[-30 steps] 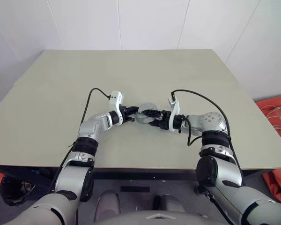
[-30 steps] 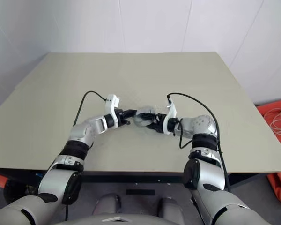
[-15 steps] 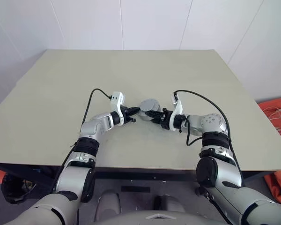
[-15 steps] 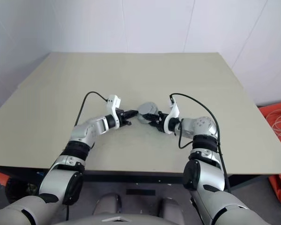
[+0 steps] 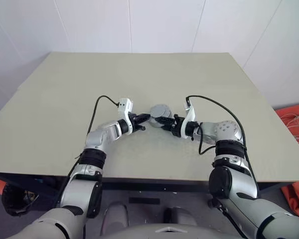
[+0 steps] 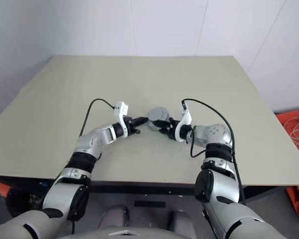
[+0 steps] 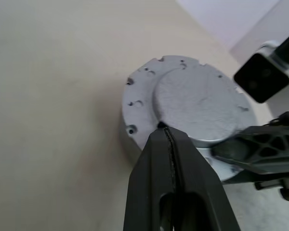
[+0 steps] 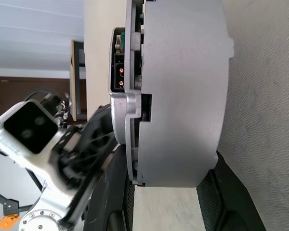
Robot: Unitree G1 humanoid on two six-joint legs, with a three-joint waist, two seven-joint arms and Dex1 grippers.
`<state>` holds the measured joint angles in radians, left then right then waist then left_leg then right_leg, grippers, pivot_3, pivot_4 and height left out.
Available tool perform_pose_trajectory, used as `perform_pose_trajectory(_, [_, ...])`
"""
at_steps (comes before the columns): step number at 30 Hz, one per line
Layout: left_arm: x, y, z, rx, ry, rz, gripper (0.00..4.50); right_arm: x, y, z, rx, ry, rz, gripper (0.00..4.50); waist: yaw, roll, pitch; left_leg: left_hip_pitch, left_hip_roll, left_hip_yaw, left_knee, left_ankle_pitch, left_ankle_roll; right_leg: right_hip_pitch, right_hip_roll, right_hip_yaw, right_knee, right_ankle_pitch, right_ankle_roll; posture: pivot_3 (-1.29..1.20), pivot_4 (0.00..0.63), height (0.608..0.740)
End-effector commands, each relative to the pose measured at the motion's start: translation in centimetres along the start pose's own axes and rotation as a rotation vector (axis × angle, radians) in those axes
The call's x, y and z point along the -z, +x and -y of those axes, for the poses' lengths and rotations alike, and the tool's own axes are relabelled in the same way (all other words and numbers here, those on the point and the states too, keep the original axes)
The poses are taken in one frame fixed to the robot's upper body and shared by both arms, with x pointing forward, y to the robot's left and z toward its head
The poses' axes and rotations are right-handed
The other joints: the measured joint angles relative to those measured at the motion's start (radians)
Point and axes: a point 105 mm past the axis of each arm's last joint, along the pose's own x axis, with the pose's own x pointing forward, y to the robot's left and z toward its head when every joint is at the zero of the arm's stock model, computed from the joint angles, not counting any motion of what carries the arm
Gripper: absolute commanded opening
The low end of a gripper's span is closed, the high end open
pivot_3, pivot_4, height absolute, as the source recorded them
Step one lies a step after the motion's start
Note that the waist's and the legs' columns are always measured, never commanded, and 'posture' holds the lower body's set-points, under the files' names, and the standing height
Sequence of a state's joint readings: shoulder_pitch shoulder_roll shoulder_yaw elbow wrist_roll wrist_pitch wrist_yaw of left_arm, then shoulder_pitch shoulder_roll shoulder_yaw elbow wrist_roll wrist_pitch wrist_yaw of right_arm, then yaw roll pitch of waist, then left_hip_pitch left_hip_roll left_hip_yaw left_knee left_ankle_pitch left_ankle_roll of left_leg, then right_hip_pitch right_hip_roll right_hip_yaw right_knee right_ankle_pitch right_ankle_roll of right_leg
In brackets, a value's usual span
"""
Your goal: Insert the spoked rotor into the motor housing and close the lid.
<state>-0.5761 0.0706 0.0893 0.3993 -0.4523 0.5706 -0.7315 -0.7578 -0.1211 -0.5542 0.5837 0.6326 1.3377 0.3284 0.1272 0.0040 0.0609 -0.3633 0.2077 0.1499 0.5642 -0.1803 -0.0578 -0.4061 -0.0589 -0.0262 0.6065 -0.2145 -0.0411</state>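
The motor housing (image 5: 160,112) sits near the middle of the pale green table (image 5: 65,99), and its lid (image 7: 202,103) is folded down on top, plain silver-grey side up, so the whole thing reads as one closed grey drum. From the right wrist view the seam between lid and cup (image 8: 135,96) shows dark gaps, a small connector shows at one edge and I can't swear the lid is fully seated all the way round. The right gripper (image 5: 165,121) comes in from the right with its two black fingers apart on either side of the drum, one finger (image 8: 216,202) lying against the lower body and the other along the lid side, so it appears clamped on the housing. The left gripper (image 5: 144,118) reaches in from the left, its fingers pressed together with no gap, their joined tip (image 7: 164,137) resting against the lid's raised centre step.
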Motion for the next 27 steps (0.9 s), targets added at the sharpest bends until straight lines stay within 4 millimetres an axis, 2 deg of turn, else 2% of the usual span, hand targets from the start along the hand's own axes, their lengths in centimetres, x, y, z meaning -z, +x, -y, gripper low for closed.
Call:
perform_pose_trajectory(1, [-3.0, -1.8, 3.0, 0.15, -0.01, 0.136, 0.0, -1.7, -0.6, -2.0, -0.079, -0.037, 0.07, 1.58, -0.001, 0.0, 0.0, -0.001, 0.0, 0.0, 0.0, 0.0, 0.0, -0.001, 0.0, 0.0, 0.001, 0.0, 0.0, 0.0, 0.0, 0.74])
perform_pose_trajectory(4, [-2.6, -4.1, 4.5, 0.203, -0.088, 0.164, 0.0, -2.3, -0.8, -2.2, -0.084, -0.043, 0.093, 1.58, -0.003, 0.0, 0.0, -0.001, 0.001, 0.0, 0.0, 0.0, 0.0, -0.002, 0.001, -0.001, 0.001, 0.0, -0.001, 0.0, 0.0, 0.74])
perform_pose_trajectory(6, [-2.0, -5.6, 4.7, 0.197, -0.149, 0.177, 0.0, -2.7, -0.9, -2.9, -0.103, -0.057, 0.106, 1.58, -0.002, 0.0, 0.0, -0.001, 0.001, 0.0, 0.0, 0.0, 0.0, -0.002, 0.0, 0.0, 0.001, 0.0, -0.001, 0.0, 0.0, 0.74])
perform_pose_trajectory(9, [-0.3, -8.4, 4.1, 0.13, -0.29, 0.202, 0.0, -3.0, -0.9, -5.8, -0.194, -0.103, 0.1, 1.57, -0.006, 0.001, 0.001, -0.001, 0.001, 0.001, 0.001, 0.0, 0.0, -0.002, 0.001, 0.0, 0.001, 0.0, -0.001, 0.0, 0.0, 0.74])
perform_pose_trajectory(12, [0.4, -10.3, 3.2, 0.055, -0.409, 0.257, 0.0, -2.5, -1.0, -8.8, -0.286, -0.143, 0.058, 1.57, -0.006, 0.004, 0.003, -0.001, 0.002, 0.0, 0.001, 0.0, 0.0, -0.002, 0.002, 0.0, 0.001, 0.0, -0.001, 0.0, 0.0, 0.74])
perform_pose_trajectory(15, [0.4, -11.6, 2.3, -0.005, -0.515, 0.344, 0.0, -1.2, -1.1, -11.8, -0.388, -0.184, -0.017, 1.57, -0.005, 0.004, 0.003, -0.001, 0.002, 0.0, 0.002, 0.0, -0.001, -0.001, 0.002, 0.0, 0.001, 0.0, 0.0, 0.0, 0.0, 0.74])
perform_pose_trajectory(18, [0.2, -12.3, 2.4, 0.002, -0.573, 0.395, 0.0, -0.3, -1.4, -13.2, -0.43, -0.208, -0.052, 1.57, -0.002, 0.004, 0.003, 0.0, 0.002, 0.0, 0.002, 0.0, 0.0, -0.001, 0.002, 0.0, 0.001, 0.0, 0.0, 0.0, 0.0, 0.74])
perform_pose_trajectory(21, [-0.6, -13.0, 2.5, 0.029, -0.634, 0.473, 0.56, 0.4, -1.5, -14.1, -0.456, -0.227, -0.076, 1.57, 0.002, 0.004, 0.003, -0.001, 0.001, -0.001, 0.002, 0.0, 0.0, 0.0, 0.001, 0.0, 0.0, -0.001, 0.001, 0.0, 0.0, 0.74])
perform_pose_trajectory(27, [-0.7, -13.7, 3.5, 0.065, -0.682, 0.493, 2.43, 0.9, -1.6, -13.7, -0.453, -0.232, -0.091, 1.57, -0.002, 0.004, 0.003, -0.001, 0.001, -0.001, 0.002, 0.0, -0.001, 0.0, 0.002, 0.0, 0.0, 0.0, 0.003, 0.0, 0.0, 0.74])
